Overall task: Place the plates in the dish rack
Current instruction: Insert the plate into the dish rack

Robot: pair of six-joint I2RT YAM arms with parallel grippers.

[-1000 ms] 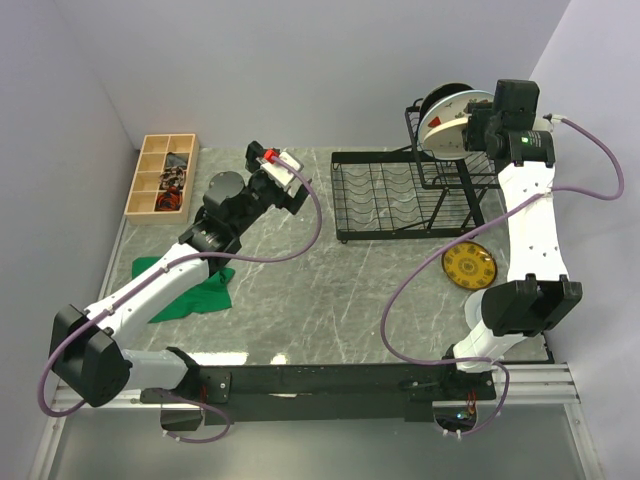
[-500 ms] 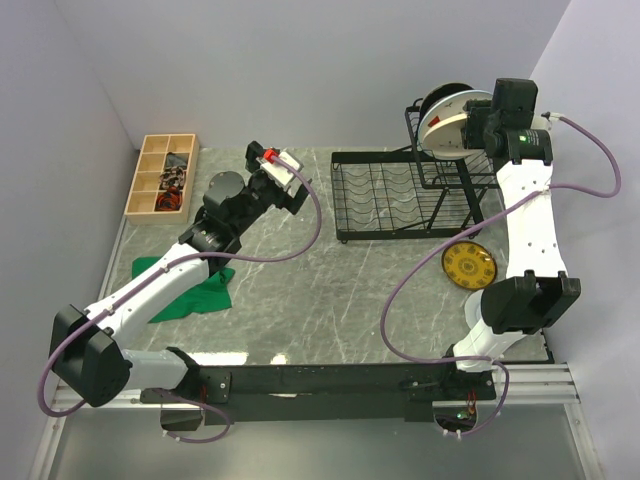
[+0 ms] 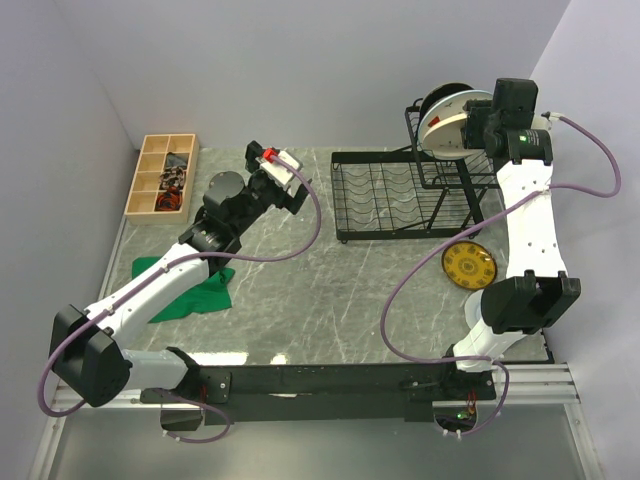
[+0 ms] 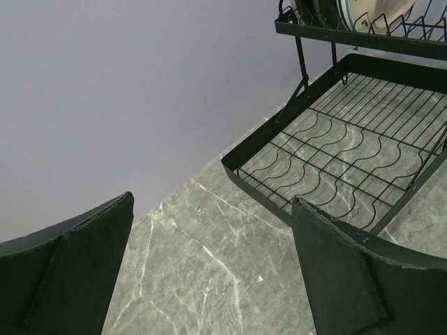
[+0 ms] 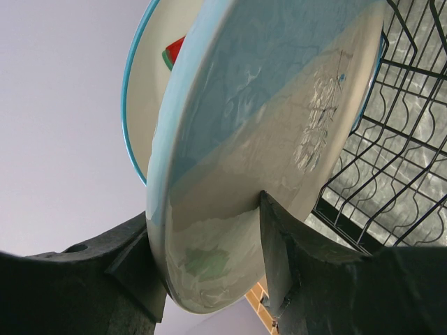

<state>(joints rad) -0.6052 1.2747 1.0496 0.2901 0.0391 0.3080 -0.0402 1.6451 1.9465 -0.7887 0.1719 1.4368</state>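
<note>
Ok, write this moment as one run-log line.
right gripper: shut on cream-and-blue plate at upper basket | left gripper: open | yellow plate: on table

A cream-and-blue plate (image 5: 265,118) is gripped on edge by the right claw (image 5: 209,241).
Its lower rim is pinched between two dark fingers (image 5: 279,251); a white plate (image 5: 155,77) with a watermelon slice is seen just behind it, and the black wire dish rack (image 5: 391,143) is seen at right above the grey counter (image 5: 421,84).

Plain pale lavender-grey all round here: a back wall (image 3: 300,70) at the far side, a left wall (image 3: 50,150) and a right wall (image 3: 600,60) closing in. The table (image 3: 330,300) has a grey, white-veined marble top with a soft sheen under even light. Past the near edge there's smooth grey floor (image 3: 320,455).
</note>
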